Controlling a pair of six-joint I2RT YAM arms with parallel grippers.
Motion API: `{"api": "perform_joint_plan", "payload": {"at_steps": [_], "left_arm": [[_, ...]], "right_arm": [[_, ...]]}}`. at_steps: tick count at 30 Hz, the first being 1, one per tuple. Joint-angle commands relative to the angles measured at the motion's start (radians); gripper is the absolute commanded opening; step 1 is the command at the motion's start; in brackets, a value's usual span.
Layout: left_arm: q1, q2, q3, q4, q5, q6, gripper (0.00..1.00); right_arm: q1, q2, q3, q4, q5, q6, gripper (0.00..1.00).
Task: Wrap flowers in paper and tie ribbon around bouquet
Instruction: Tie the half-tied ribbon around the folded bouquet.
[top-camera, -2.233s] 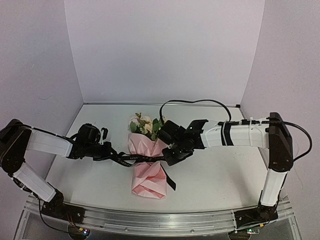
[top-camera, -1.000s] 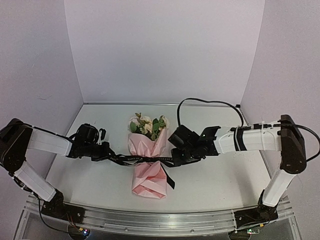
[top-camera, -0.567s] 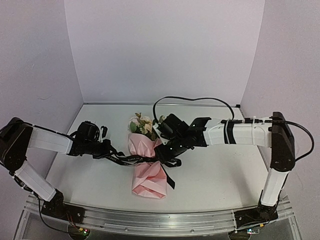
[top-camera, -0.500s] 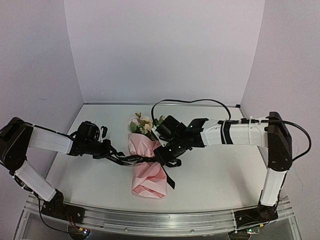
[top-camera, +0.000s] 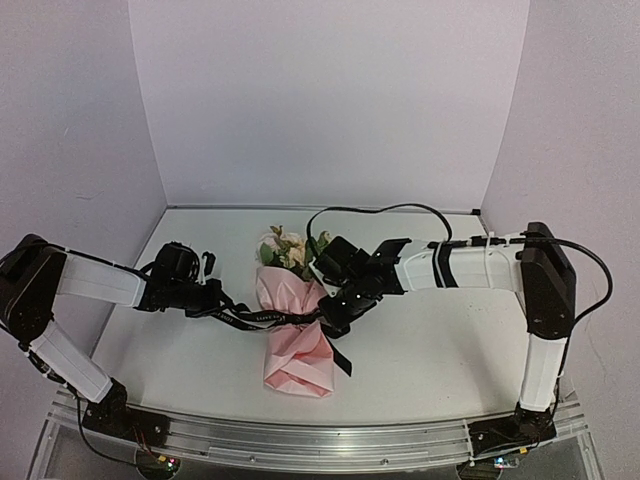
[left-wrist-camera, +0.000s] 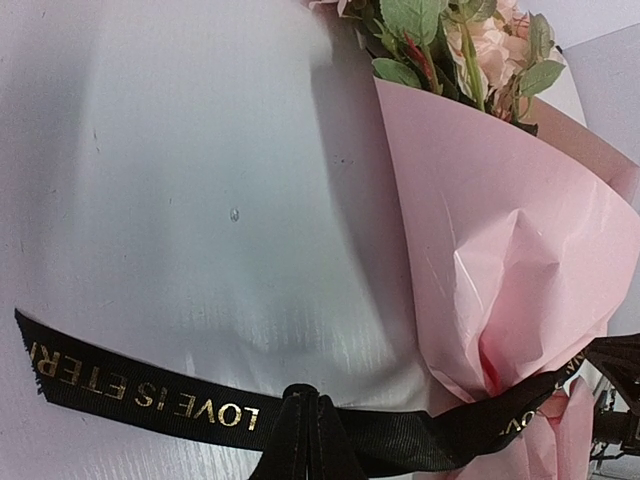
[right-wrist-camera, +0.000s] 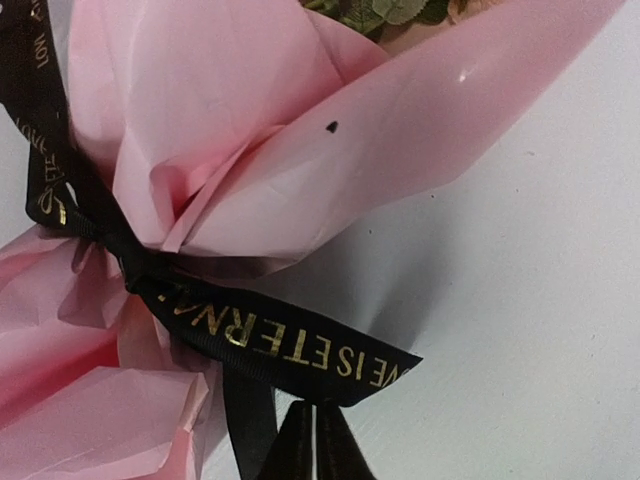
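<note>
- Top external view: the bouquet (top-camera: 297, 300) lies in the middle of the worktop (top-camera: 450, 340). Its flowers (top-camera: 290, 248) point to the far edge and the folded pink paper (top-camera: 298, 365) to the near edge. The black ribbon (top-camera: 262, 317) crosses its waist. The left gripper (top-camera: 215, 297) sits to the left, and the right gripper (top-camera: 333, 312) is against the waist's right side.
- Left wrist view: the left gripper (left-wrist-camera: 300, 405) is pinched tight on the ribbon (left-wrist-camera: 150, 395). The gold-lettered band runs on to the paper (left-wrist-camera: 500, 270), with the flowers (left-wrist-camera: 470, 40) above.
- Right wrist view: the right gripper (right-wrist-camera: 310, 405) has its fingers pressed together, tips touching the lower edge of the ribbon (right-wrist-camera: 290, 350). I cannot tell whether any ribbon is caught between them. A knot cinches the paper (right-wrist-camera: 300, 150).
</note>
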Motion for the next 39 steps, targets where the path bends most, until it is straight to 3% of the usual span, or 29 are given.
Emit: {"api": "perform_joint_plan", "payload": {"at_steps": [1,8,15,16,18,20,25,35,39], "left_arm": [[0.005,0.004,0.045,-0.025,-0.028,0.008,0.0],[0.015,0.006,0.044,-0.037,-0.051,-0.002,0.0],[0.02,0.011,0.045,-0.038,-0.043,-0.001,0.0],[0.02,0.012,0.046,-0.038,-0.041,-0.001,0.0],[0.02,0.014,0.048,-0.037,-0.038,-0.001,0.0],[0.02,0.016,0.048,-0.038,-0.036,0.001,0.0],[0.02,0.019,0.055,-0.042,-0.036,0.003,0.0],[0.03,0.02,0.068,-0.063,-0.044,0.015,0.0],[0.036,0.022,0.077,-0.07,-0.051,0.014,0.0]], "right_arm": [[0.0,-0.031,-0.008,-0.007,0.055,0.041,0.0],[-0.011,-0.073,-0.072,-0.012,0.164,0.117,0.0],[-0.024,-0.121,-0.136,0.024,0.133,0.144,0.02],[-0.023,-0.133,-0.151,0.049,0.12,0.14,0.07],[-0.022,-0.152,-0.179,0.092,0.083,0.12,0.28],[-0.011,-0.158,-0.189,0.122,0.041,0.088,0.4],[0.007,-0.099,-0.127,0.121,-0.033,0.018,0.53],[0.006,0.012,-0.026,0.089,-0.03,-0.053,0.57],[0.005,0.034,-0.002,0.085,-0.02,-0.059,0.5]]}}
